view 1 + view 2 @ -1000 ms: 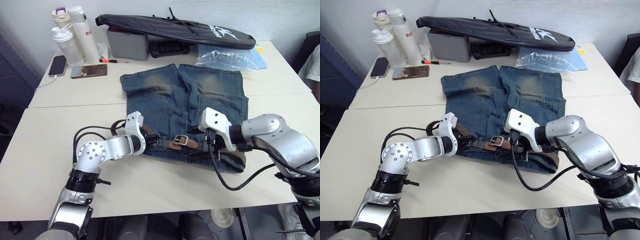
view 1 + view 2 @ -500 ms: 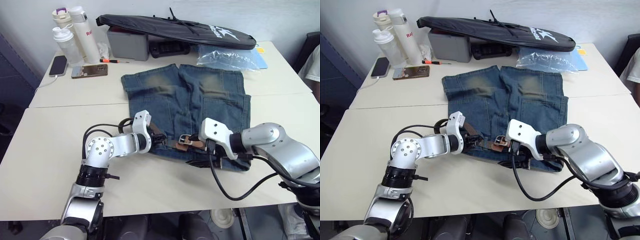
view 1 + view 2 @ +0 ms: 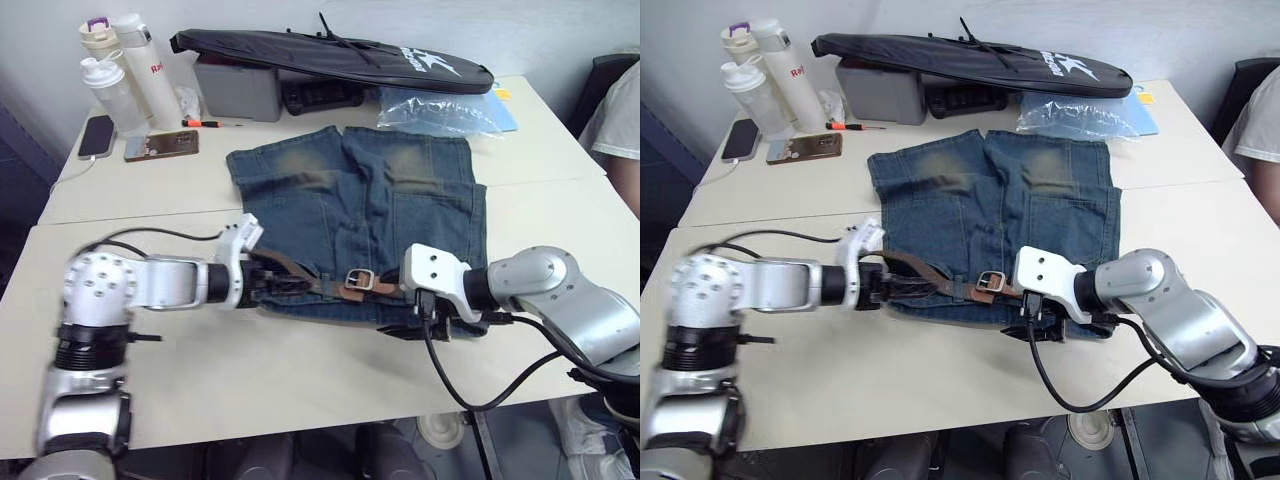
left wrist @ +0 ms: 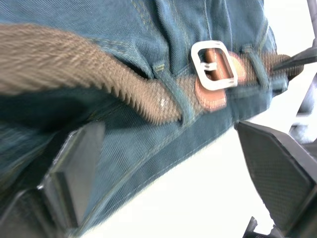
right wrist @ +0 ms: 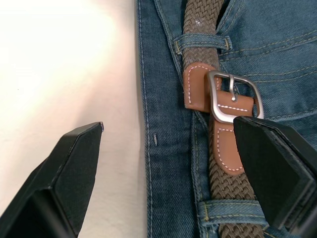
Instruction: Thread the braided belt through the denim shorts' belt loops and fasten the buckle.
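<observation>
— What's in front of the left hand (image 4: pixel 168 173)?

— Its two black fingers (image 4: pixel 74 168) stand wide apart over the edge of the denim shorts (image 4: pixel 99 29). The braided belt (image 4: pixel 89 74) crosses the cloth and passes under a belt loop (image 4: pixel 173 94).

— And the buckle?

— The silver buckle (image 4: pixel 214 65) lies flat on the waistband with reddish-brown leather under it; past it the belt runs under another loop. Pale desk (image 4: pixel 198 188) shows beside the hem.
</observation>
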You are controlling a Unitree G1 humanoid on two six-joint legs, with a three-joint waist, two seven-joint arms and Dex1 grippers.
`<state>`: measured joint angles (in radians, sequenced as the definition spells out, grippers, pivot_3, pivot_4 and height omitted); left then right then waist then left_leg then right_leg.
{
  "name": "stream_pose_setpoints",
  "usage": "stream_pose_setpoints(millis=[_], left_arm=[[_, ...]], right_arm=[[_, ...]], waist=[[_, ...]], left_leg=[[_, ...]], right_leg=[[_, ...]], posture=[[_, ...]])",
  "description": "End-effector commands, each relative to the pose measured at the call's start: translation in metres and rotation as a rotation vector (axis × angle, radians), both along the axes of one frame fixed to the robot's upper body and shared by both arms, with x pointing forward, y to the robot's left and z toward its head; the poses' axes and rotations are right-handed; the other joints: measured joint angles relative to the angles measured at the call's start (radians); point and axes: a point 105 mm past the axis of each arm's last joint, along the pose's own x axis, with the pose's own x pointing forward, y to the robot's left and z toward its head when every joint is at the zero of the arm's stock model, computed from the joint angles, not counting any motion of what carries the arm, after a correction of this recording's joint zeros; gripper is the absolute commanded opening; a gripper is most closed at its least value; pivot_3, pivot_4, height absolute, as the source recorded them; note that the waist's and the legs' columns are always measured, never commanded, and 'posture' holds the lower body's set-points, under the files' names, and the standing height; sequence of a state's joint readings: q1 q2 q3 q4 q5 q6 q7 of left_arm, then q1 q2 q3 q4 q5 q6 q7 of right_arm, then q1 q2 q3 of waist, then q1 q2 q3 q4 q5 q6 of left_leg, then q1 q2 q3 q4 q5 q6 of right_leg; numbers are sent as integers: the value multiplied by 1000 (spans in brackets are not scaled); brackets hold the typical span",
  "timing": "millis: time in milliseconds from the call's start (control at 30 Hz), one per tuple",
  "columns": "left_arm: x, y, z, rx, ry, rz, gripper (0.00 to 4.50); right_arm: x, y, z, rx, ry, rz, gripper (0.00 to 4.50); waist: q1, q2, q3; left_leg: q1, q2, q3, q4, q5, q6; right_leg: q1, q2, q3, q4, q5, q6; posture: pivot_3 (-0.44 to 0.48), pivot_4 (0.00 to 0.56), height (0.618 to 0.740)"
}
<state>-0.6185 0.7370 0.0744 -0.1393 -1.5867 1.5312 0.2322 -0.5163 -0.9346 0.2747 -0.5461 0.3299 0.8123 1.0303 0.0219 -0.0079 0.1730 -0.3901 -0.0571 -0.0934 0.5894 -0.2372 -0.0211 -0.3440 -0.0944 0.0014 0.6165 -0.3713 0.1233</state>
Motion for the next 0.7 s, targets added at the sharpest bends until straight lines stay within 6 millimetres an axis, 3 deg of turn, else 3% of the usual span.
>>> stream_pose_setpoints(millis=[33,167,333,467,633,700], left_arm=[[-23,0,25,37,-65,-179,4491],[-36,-5,43,49,-145,-316,4491],[-26,6,46,149,-251,-350,4491],[-13,15,47,194,-297,-347,4500],[-9,15,45,205,-306,-378,4500],[-8,15,44,211,-309,-381,4500]], right_arm=[[-5,7,6,-21,-67,50,4500],[-3,13,-6,-69,-146,90,4500],[0,16,-14,-92,-202,115,4500],[3,19,-17,-88,-230,120,3285],[9,21,-18,-88,-256,122,949],[10,22,-21,-90,-257,124,949]], waist=[[0,0,0],[3,0,0],[0,0,0],[-1,0,0],[-1,0,0],[-1,0,0]], left_leg=[[0,0,0,-1,0,0],[0,0,0,-1,0,0],[-1,1,3,-3,0,0],[0,2,4,-6,0,0],[0,2,4,-6,0,0],[0,3,3,-6,0,1]], right_leg=[[0,0,0,-1,0,0],[1,-1,2,-3,-1,-2],[1,-1,2,-8,-3,-6],[0,0,2,-8,-4,-7],[0,0,4,-8,-4,-7],[0,0,4,-6,-4,-7]], posture=[[0,150,738],[0,150,738],[0,150,738],[0,150,738],[0,150,738],[0,150,738]])
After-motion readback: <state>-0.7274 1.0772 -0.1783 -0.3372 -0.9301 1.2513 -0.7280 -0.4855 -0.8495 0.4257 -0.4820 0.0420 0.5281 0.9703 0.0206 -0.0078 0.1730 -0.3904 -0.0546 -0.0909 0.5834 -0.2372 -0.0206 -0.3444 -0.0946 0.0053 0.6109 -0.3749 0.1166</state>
